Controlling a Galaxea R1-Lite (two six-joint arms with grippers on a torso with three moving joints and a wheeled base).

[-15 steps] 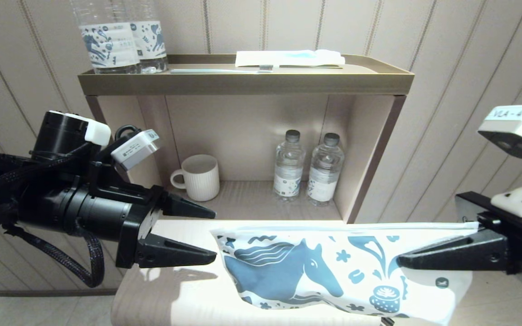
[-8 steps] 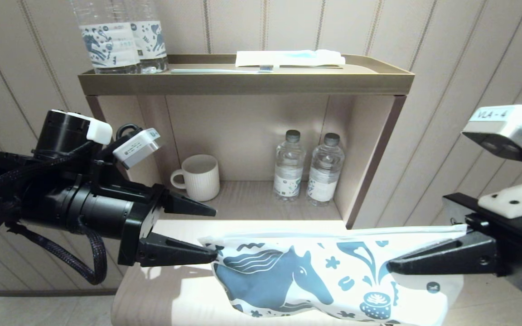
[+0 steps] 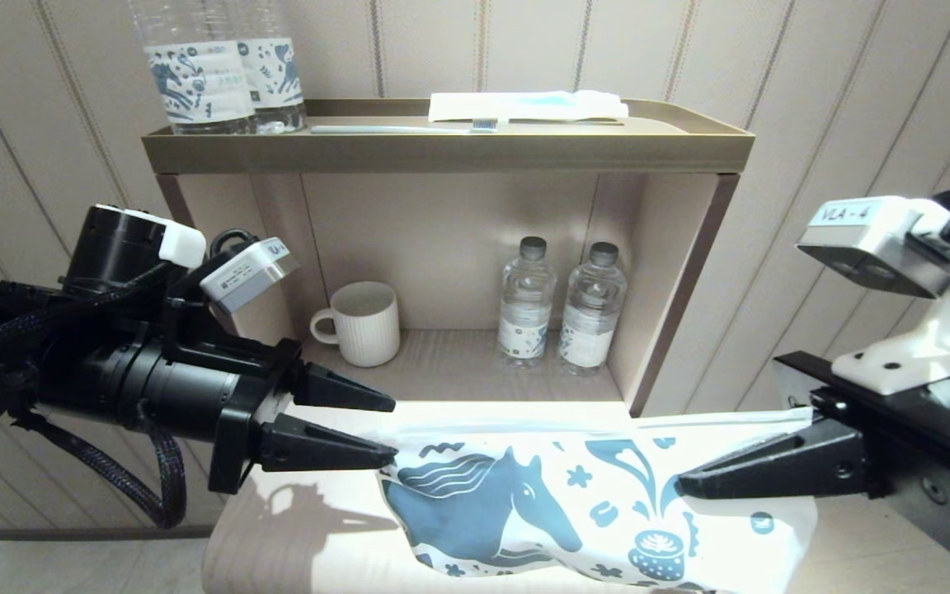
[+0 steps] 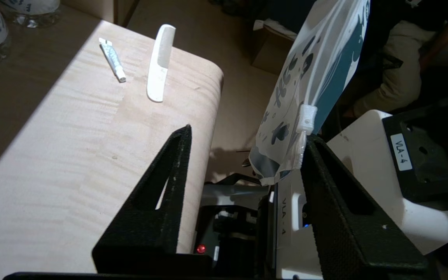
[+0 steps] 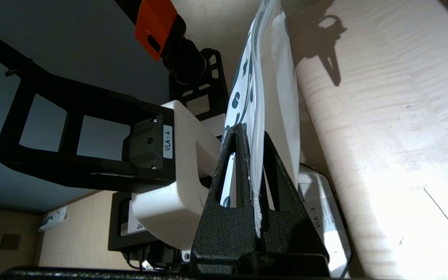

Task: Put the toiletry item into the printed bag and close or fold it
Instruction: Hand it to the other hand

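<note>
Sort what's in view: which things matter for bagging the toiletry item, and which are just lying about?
Job: printed bag, pinched by right gripper; left gripper at its other end; toiletry item on the table.

Lying about: small tube, mug, water bottles, toothbrush.

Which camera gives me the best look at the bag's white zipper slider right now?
The left wrist view: the zipper slider shows clearly on the printed bag, between the left gripper fingers. In the head view that bag corner sits at the fingertips and the slider can't be made out; the right wrist view shows only the far end.
</note>
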